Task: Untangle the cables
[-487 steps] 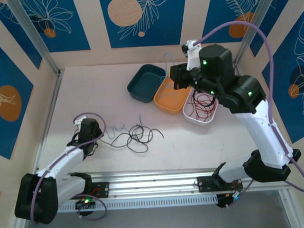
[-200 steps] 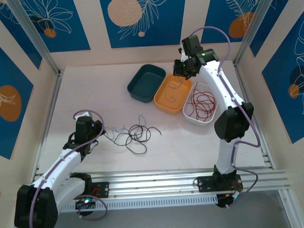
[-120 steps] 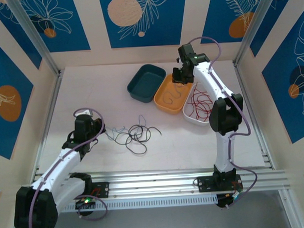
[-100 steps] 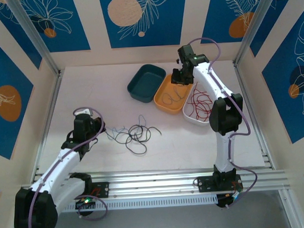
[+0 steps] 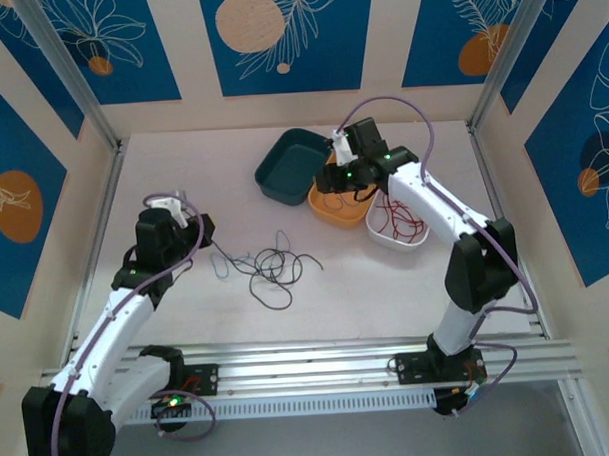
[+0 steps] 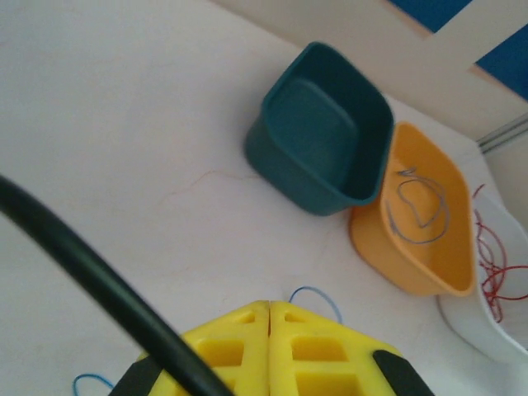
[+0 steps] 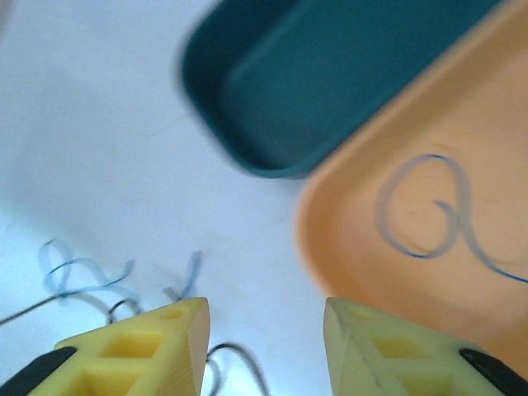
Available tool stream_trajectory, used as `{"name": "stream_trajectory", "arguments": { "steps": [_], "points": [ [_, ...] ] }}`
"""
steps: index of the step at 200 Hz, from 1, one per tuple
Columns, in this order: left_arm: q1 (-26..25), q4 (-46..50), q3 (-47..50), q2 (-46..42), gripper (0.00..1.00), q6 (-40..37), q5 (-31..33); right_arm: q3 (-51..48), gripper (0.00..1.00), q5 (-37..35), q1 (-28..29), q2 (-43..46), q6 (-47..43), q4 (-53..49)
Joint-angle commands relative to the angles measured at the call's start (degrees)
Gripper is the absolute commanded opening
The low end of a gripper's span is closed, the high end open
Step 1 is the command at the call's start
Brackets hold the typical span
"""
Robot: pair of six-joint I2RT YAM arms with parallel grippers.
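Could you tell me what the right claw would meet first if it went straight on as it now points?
The right claw would probably meet bare table first, just short of the teal bin. The orange bin lies close beside that line; depth is unclear.

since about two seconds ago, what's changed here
The right claw let the thin grey-blue wire go into the orange plastic tray, now stands open, and swung left toward the dark teal tray. The left claw, shut, moved farther from its base. The tangle of black wires and the white tray of red wires stayed put.
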State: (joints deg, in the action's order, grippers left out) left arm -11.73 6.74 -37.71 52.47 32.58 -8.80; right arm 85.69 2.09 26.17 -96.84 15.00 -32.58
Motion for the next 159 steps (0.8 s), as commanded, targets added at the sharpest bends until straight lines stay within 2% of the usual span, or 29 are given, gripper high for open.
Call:
{"name": "stream_trajectory", "arguments": {
  "steps": [1, 27, 38, 61, 88, 159],
  "points": [
    [0.62, 2.1, -3.44, 0.32, 0.0, -1.45, -3.6, -2.98, 0.41, 5.34, 3.33, 2.1, -0.95, 8.66],
    [0.57, 2.64, -4.17, -0.13, 0.0, -0.63, -5.39, 3.49, 0.41, -1.33, 7.04, -3.46, 1.14, 0.59],
    [0.56, 2.83, -3.78, -0.39, 0.0, -0.02, -5.53, 8.03, 0.37, -3.57, 7.89, -7.43, 2.9, -4.39],
    [0.6, 2.62, -2.18, -0.72, 0.0, 0.78, -5.41, 15.05, 0.35, -4.41, 8.86, -15.13, 6.72, -11.67],
    [0.61, 2.7, -0.46, -0.77, 0.0, 1.68, -5.18, 15.04, 0.35, -2.63, 11.16, -19.42, 7.96, -10.5],
    [0.63, 3.28, 0.97, -0.37, 0.0, 1.79, -3.52, 15.25, 0.38, -4.38, 15.31, -27.52, 8.27, -9.85]
  ]
}}
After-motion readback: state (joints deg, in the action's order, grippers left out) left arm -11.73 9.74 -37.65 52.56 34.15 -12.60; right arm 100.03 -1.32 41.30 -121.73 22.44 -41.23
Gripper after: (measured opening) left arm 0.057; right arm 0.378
